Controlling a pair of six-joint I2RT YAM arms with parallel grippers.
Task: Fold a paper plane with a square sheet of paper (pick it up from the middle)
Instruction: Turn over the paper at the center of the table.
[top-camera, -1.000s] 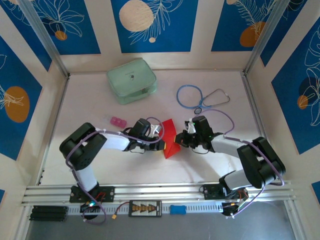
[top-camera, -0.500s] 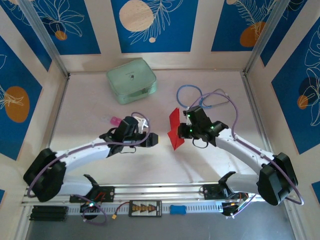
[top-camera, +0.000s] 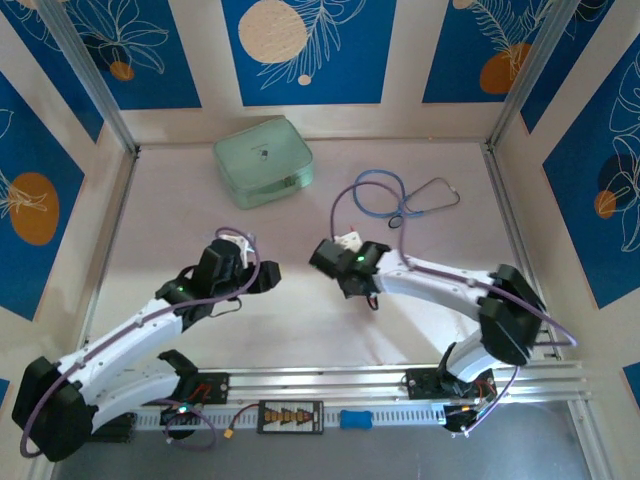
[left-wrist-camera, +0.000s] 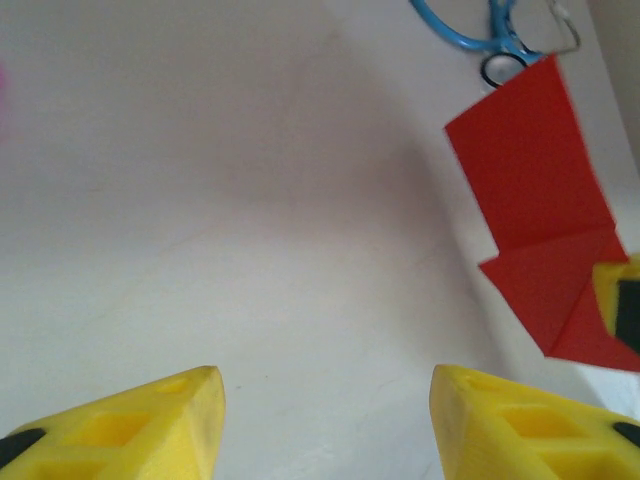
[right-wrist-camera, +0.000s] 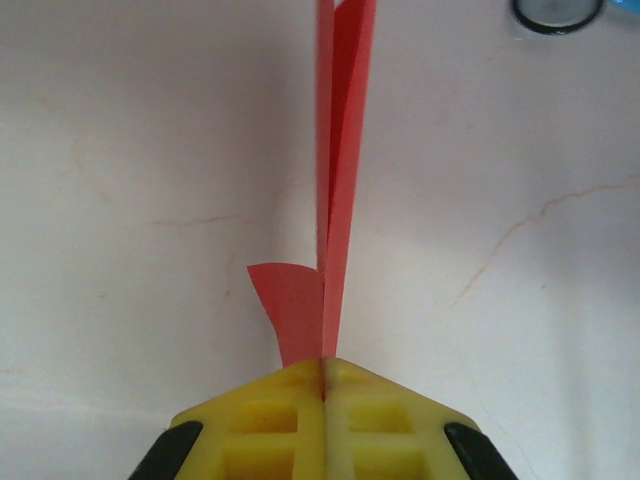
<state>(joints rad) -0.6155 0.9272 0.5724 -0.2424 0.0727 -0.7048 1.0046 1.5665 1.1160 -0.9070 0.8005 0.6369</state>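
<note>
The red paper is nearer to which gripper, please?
Right. The right gripper is shut on the red paper; the left gripper is open and apart from it.

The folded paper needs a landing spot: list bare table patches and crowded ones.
Bare: table between left arm and right arm, by the rail; left strip beside the green case; right patch between the stethoscope and that arm. Crowded: the back, around both.

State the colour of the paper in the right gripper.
The paper is bright red, clearest in the left wrist view.
</note>
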